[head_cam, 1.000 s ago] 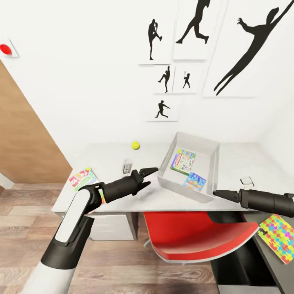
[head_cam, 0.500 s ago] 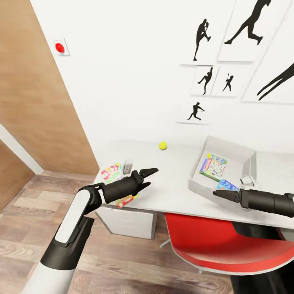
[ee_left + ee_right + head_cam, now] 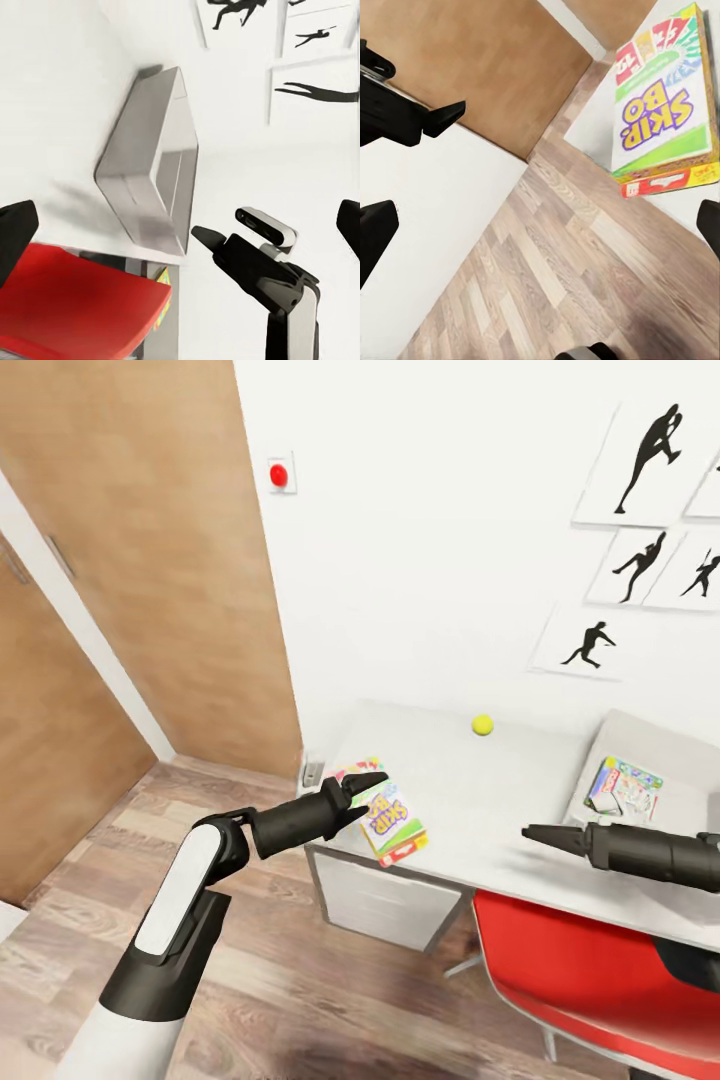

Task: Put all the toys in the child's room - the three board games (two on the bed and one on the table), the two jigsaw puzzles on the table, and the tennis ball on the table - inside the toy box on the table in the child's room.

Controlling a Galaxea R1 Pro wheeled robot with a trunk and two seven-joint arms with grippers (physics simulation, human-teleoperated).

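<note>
Pale grey table (image 3: 450, 800) fills the right half of the head view, running from a near-left corner beside the wooden door away to the right. On that near-left corner lies the big yellow-green board game (image 3: 392, 823), one end jutting past the table edge, its long axis slanting from far-left to near-right. The left pincer (image 3: 365, 792) hangs just to its left, fingers spread and empty, tips aimed at the box — so the left arm is plainly the nearer one, and the box's short end is what faces it. The right pincer (image 3: 537, 835) hovers over the near edge of the table, well right of the box; whether it is open cannot be told here. The tennis ball (image 3: 483, 725) sits far back near the wall. At the right edge stands the toy box (image 3: 640, 732), with one smaller board game (image 3: 622, 788) lying inside it.

From the left wrist view, the toy box (image 3: 154, 172) shows as a shallow grey tray, with the right pincer (image 3: 206, 238) to the right of it and a red chair (image 3: 75, 300) at the table's near side; the left pincer's own tips stand wide apart at the frame edges.

From the right wrist view, the board game (image 3: 664, 124) lies on the table corner over the wood floor (image 3: 577, 270), the left pincer (image 3: 450, 112) just beside it — its own dark tips spread well apart, gripping nothing.
</note>
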